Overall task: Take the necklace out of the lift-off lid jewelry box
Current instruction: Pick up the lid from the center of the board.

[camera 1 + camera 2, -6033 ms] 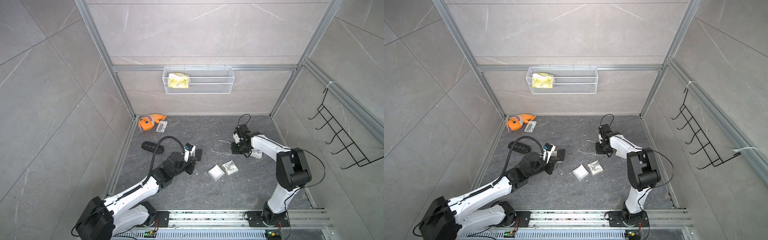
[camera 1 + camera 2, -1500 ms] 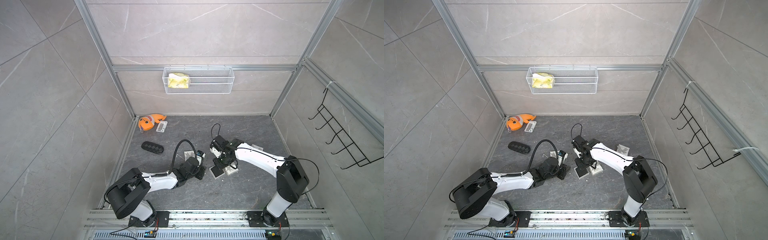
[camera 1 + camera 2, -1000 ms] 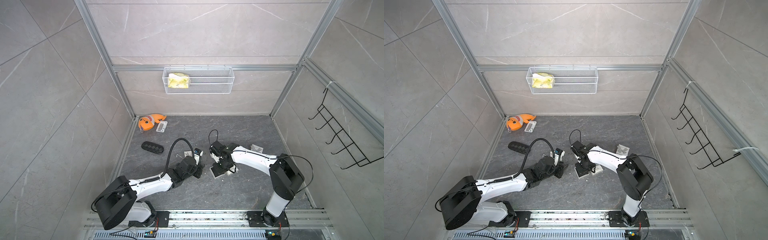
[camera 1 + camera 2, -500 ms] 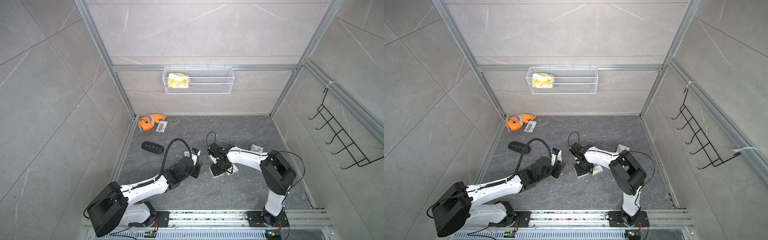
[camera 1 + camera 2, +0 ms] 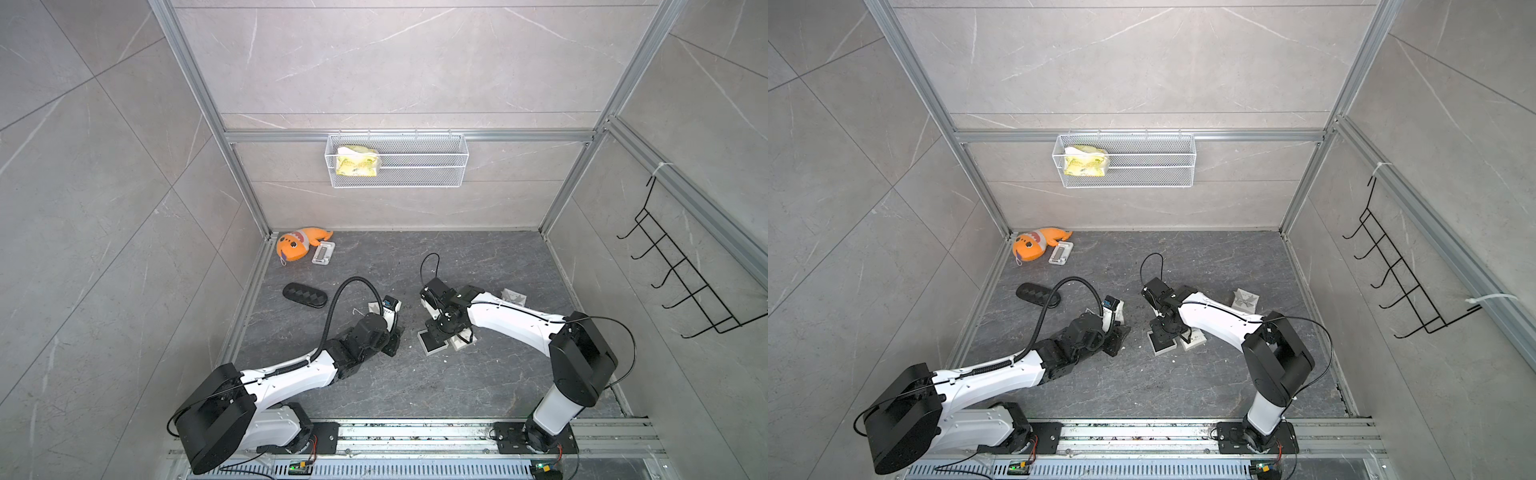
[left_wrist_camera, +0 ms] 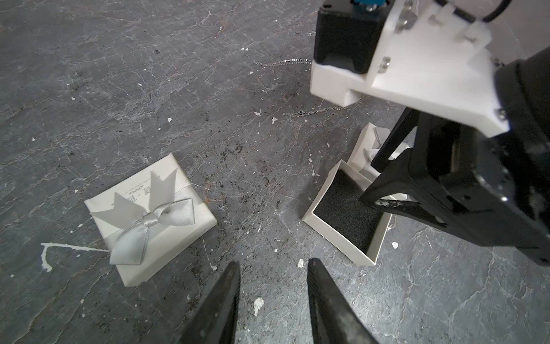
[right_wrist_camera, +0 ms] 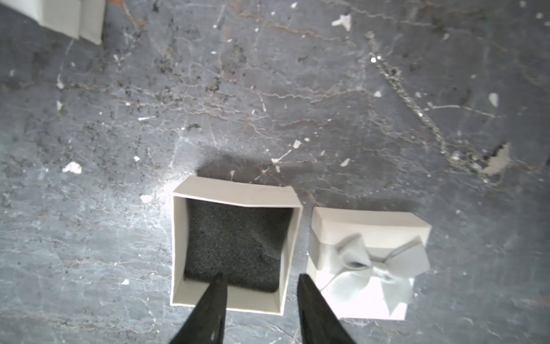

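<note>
Right gripper (image 7: 259,297), jaws parted and empty, stands over the open jewelry box (image 7: 238,195) at lower centre of both top views; left gripper (image 6: 272,283), also parted and empty, is farther off. Necklace (image 7: 415,108) lies strung out on the floor (image 7: 89,238) beyond the box, slanting away from the right fingers (image 7: 215,300).

Grey marble-look wall panels (image 5: 374,62) are enclosing the cell, with aluminium rails (image 5: 407,136) framing them. A white wire basket (image 5: 424,171) is hanging on the back panel and a black hook rack (image 5: 685,260) on a side panel. The dark stone-patterned tabletop (image 5: 415,382) is showing scuffs and pale specks.
</note>
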`<move>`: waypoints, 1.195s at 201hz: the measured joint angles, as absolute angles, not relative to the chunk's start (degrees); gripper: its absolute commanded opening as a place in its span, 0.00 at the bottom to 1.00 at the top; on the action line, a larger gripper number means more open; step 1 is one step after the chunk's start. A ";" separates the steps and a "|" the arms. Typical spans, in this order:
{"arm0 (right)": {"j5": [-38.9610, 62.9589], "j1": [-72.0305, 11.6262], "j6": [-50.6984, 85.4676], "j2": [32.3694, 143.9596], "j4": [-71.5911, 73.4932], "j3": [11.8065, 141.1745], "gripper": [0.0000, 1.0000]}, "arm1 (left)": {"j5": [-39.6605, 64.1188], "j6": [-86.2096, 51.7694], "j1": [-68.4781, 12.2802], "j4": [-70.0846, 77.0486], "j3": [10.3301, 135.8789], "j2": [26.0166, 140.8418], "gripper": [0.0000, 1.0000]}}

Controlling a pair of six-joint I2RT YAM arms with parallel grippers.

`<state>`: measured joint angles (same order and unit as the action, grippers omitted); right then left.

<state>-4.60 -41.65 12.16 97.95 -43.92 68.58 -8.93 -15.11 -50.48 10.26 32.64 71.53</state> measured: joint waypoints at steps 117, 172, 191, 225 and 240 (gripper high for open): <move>-5.45 -32.36 9.54 95.35 -43.24 61.87 0.83 | -8.45 -13.61 -49.80 10.35 32.64 71.55 0.50; -4.47 -31.05 8.73 99.13 -41.67 61.43 0.82 | -8.32 -13.39 -49.54 10.70 32.47 71.55 0.51; -4.47 -30.81 8.73 99.94 -41.47 61.41 0.79 | -8.23 -13.39 -49.45 10.74 32.01 71.55 0.51; -4.34 -30.61 8.38 100.60 -41.32 61.41 0.71 | -7.05 -13.34 -49.45 10.79 31.22 71.55 0.51; -4.19 -30.50 8.36 100.60 -41.32 61.41 0.69 | -6.28 -13.15 -49.45 10.76 31.16 71.55 0.51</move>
<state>-4.19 -30.50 8.36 100.60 -41.32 61.41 -6.28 -13.15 -49.45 10.76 31.16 71.55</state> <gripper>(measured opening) 0.705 0.507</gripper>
